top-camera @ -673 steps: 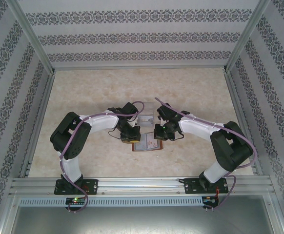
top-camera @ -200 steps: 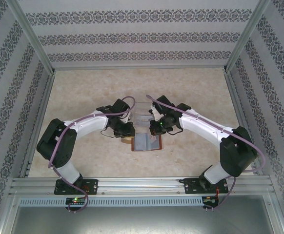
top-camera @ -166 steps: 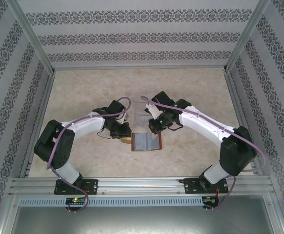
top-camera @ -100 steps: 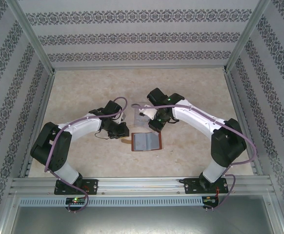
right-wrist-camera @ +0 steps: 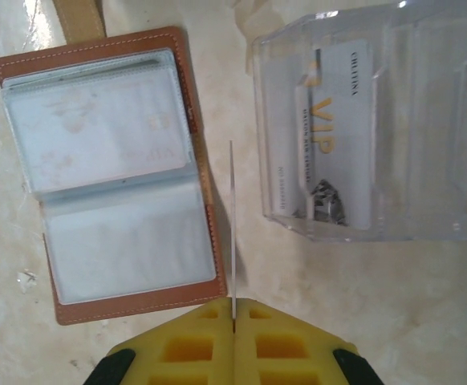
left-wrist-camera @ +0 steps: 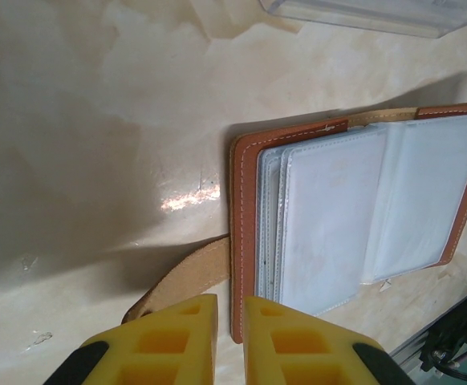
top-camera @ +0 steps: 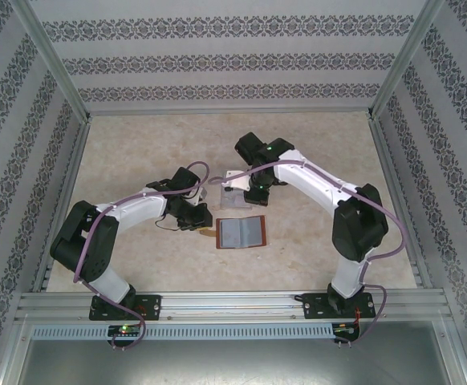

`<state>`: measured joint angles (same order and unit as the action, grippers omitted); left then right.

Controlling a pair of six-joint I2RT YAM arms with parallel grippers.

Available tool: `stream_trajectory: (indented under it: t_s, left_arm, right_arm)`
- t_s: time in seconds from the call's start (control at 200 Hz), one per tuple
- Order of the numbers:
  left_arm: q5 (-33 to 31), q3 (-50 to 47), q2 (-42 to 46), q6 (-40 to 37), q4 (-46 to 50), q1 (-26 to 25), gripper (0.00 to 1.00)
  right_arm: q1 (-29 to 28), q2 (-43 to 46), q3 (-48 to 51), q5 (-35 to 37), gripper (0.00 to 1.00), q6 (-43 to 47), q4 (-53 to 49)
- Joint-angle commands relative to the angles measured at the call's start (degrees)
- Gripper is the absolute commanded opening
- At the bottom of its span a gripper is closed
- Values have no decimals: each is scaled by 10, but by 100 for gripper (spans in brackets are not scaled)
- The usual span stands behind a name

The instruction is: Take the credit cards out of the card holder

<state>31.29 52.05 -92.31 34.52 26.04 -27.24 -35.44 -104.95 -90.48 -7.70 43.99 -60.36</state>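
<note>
The reddish-brown card holder (top-camera: 241,233) lies open on the table, its bluish-grey sleeves (right-wrist-camera: 125,241) facing up and its tan strap (left-wrist-camera: 187,277) sticking out to the left. My left gripper (left-wrist-camera: 230,321) is closed to a narrow gap, empty, above the strap by the cover's left edge (left-wrist-camera: 245,241); from above, this gripper (top-camera: 204,223) sits at the holder's left side. My right gripper (right-wrist-camera: 233,309) is shut on a thin pale credit card (right-wrist-camera: 232,216) seen edge-on, hanging between holder (right-wrist-camera: 137,301) and tray. A faint pale card (right-wrist-camera: 97,128) shows through the upper sleeve.
A clear plastic tray (right-wrist-camera: 450,120) stands just beyond the holder, with a white VIP card (right-wrist-camera: 330,136) inside; it also shows at the top of the left wrist view as the tray (left-wrist-camera: 362,12). Patterned walls and metal rails (top-camera: 217,303) enclose the table.
The right arm has swung back and away from the holder toward the tray with the card in its jaws. The left arm has risen slightly, moved left and then held still.
</note>
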Motion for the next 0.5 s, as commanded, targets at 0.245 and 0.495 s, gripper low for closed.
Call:
stream_trajectory:
  t_s: [0.245, 0.495]
  left_arm:
    - [-18, -2, -30, -17, 23, 6, 16]
    - [-26, -2, -41, -21, 33, 6, 15]
  right_arm:
    - [24, -90, -148, -9, 0, 53, -82]
    - [28, -167, -262, -17, 0, 62, -134]
